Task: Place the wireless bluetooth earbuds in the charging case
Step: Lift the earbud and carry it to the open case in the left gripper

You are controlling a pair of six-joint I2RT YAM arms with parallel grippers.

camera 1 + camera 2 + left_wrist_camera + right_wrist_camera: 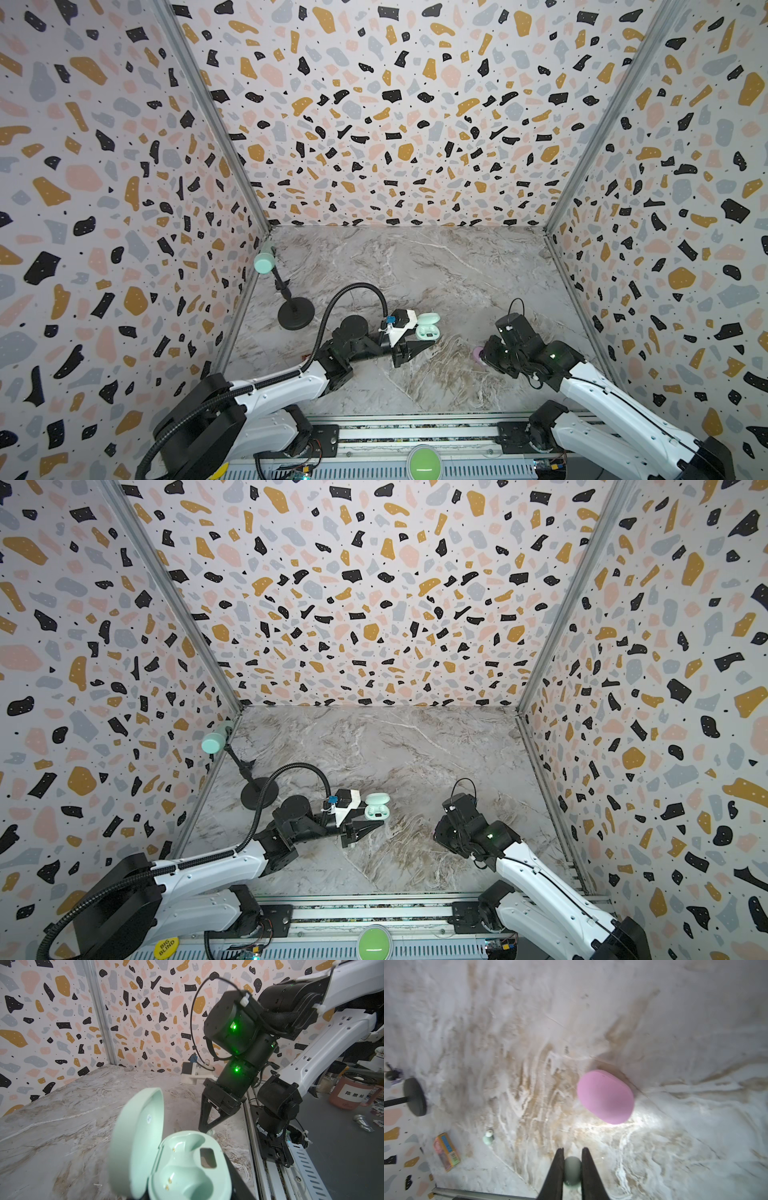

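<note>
Right wrist view: I see right end effector (572, 1150) pinching 1 mint earbud (572, 1171) close to desk (508, 1022) | 2nd mint earbud (488, 1137) lying loose on desk | pink case (605, 1097) lid shut, nearby | Top external views: left end effector (424, 337) clamped on mint charging case (182, 1167), lid open, well apart from right end effector | can't tell if it's resting on desk

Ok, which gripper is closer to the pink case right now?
Right. The right gripper, shut on a mint earbud, hangs just beside the pink case. The left gripper sits across the table from it, holding the open mint case.
</note>
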